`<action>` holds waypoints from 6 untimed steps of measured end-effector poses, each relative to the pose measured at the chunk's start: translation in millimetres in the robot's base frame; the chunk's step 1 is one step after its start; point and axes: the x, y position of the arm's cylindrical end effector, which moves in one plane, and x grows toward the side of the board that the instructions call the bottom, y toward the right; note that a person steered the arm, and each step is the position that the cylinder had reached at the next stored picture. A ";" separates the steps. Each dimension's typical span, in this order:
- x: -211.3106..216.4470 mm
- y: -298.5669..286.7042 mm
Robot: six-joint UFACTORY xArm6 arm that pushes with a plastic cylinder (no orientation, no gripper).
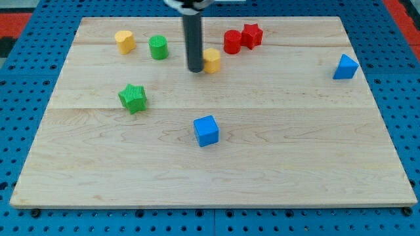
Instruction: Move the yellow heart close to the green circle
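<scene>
Nearest me on the bench (216, 177) sits a blue cube (206, 130); up and to the view's left of it is a green star (133, 98). Farther back, my tip (195, 69) touches a small yellow block (212, 60), well right of the green circle (158, 48). The yellow heart (125, 41) lies just left of that circle. Right of it, the red cylinder (232, 42) and red star (252, 35) touch; a blue wedge-like block (345, 67) lies far right. I have no tool with jaws, only the rod.

Wooden board (262, 170) carrying eight small blocks.
Along the top lay yellow heart (125, 41), green circle (158, 47), yellow block (212, 60), red circle (232, 41), red star (252, 35); blue block (345, 67) right; green star (133, 98), blue cube (206, 130) lower.
</scene>
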 end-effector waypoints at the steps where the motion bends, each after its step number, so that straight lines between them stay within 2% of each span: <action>1: -17.1 27.7; 2: -17.7 14.2; 3: -20.2 -105.7; 4: -16.4 -190.7; 5: -53.8 -211.3; 6: -81.2 -169.5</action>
